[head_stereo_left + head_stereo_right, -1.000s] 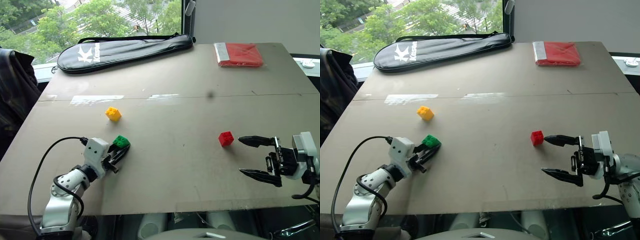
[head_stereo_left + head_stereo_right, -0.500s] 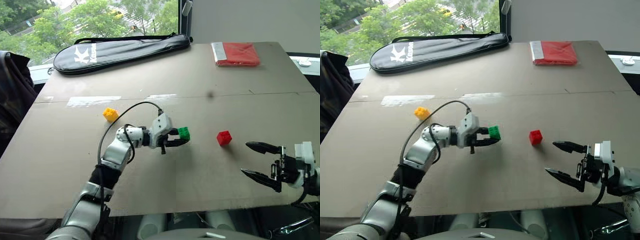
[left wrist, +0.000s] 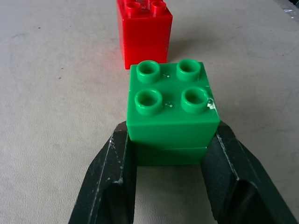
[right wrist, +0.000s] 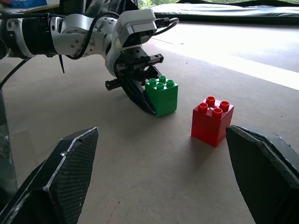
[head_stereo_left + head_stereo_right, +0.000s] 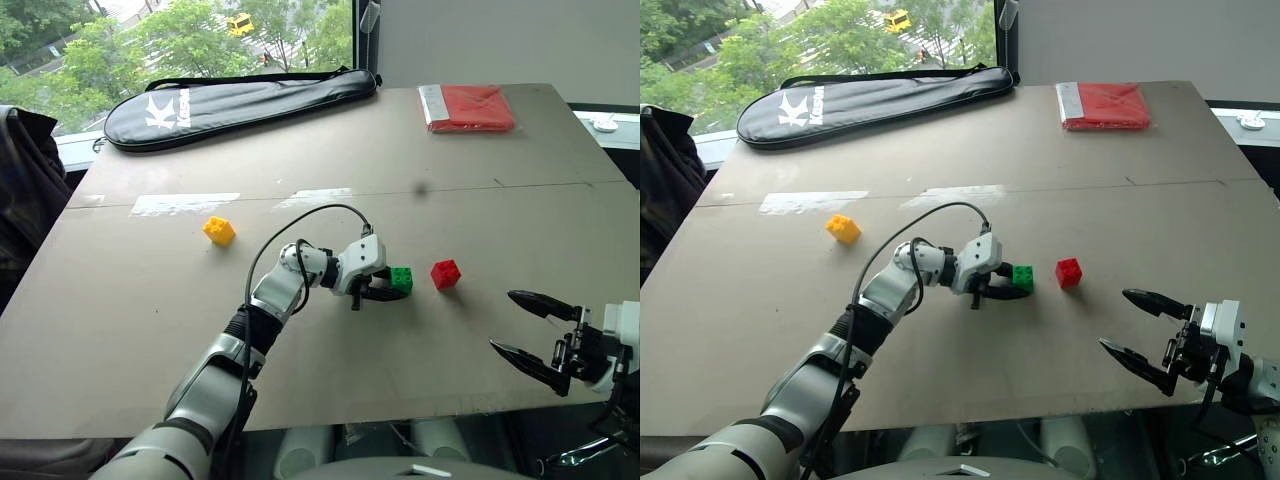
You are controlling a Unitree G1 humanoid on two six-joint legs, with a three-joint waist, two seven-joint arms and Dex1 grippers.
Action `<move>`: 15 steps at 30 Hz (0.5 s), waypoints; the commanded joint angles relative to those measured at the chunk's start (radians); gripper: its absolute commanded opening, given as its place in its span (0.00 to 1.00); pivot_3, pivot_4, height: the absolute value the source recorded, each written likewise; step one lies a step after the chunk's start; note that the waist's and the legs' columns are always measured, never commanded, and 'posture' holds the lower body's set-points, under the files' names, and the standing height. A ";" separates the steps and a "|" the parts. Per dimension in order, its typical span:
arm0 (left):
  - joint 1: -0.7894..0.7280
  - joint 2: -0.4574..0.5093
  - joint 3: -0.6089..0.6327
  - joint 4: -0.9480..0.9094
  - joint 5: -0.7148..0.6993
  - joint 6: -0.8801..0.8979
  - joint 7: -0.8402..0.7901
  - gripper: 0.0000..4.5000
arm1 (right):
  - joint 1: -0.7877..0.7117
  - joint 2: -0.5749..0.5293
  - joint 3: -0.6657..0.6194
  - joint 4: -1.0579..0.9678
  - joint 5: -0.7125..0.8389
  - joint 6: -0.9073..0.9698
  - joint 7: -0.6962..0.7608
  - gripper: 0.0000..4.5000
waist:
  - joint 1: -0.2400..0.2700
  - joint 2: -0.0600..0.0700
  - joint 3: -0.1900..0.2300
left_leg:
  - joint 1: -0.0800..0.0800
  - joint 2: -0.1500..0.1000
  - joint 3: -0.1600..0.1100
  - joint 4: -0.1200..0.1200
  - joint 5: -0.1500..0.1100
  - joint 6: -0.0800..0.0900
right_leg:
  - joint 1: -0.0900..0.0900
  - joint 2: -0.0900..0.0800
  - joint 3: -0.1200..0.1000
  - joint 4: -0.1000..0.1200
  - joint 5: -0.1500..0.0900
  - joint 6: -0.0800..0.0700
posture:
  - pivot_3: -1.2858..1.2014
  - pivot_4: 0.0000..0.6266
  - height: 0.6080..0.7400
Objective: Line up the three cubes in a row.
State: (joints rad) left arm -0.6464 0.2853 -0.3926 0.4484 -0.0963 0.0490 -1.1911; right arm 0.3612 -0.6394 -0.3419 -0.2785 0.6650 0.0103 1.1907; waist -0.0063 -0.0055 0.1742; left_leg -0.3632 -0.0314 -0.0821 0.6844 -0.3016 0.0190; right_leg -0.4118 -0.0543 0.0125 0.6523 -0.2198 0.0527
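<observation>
**Left gripper clamped on green cube, set beside red cube**

Left gripper is observed pinching the green cube, one black finger pressed against each side face, as confirmed in the left wrist view, where the green cube is seen studs-up and square between the fingers. The cube appears to be at or very near the table surface; contact with the board cannot be confirmed. The red cube stands just beside it on the robot's right, apart, with a small gap showing in the right wrist view. The yellow cube lies well apart on the left, nearer the far side of the table.

Right gripper is held off the near right edge, jaws spread wide and empty, clear of both cubes.

Assessment: placement of the green cube next to the red one is judged to be the step in hand; one of three cubes remains to be brought in.

Recommendations for the step:
- The green cube should be seated flat before the grip is let go, so no tipping is caused.
- Its faces should be kept parallel to those of the red cube.
- The fingers should be opened evenly and drawn back along their own line, away from the red cube, so neither cube is nudged.
- Room should be left on the green cube's left for the yellow one.
</observation>
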 commanded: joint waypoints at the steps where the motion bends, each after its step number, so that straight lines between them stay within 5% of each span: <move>1: -0.011 -0.015 -0.005 0.013 0.028 -0.025 0.013 0.29 | 0.004 0.004 -0.034 -0.011 -0.005 -0.026 -0.007 1.00 | 0.000 0.000 0.000 | 0.000 0.000 0.000 0.000 0.000 0.000 | 0.000 0.000 0.000 0.000 0.000 0.000 | 0.52 0.24 0.70; 15: -0.019 -0.018 -0.004 0.065 0.096 -0.083 0.061 0.29 | -0.031 0.009 -0.014 0.008 -0.027 -0.027 -0.031 1.00 | 0.001 0.000 0.000 | 0.001 0.000 0.000 0.002 0.000 0.000 | 0.000 0.000 0.001 0.004 -0.002 0.003 | 0.52 0.24 0.70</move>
State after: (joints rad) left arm -0.6596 0.2655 -0.3930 0.4903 -0.0300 -0.0312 -1.1486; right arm 0.3349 -0.6321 -0.3419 -0.2565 0.6344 -0.0064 1.1663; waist -0.0048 -0.0056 0.1742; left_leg -0.3617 -0.0316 -0.0819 0.6863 -0.3014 0.0190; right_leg -0.4118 -0.0543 0.0132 0.6567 -0.2215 0.0555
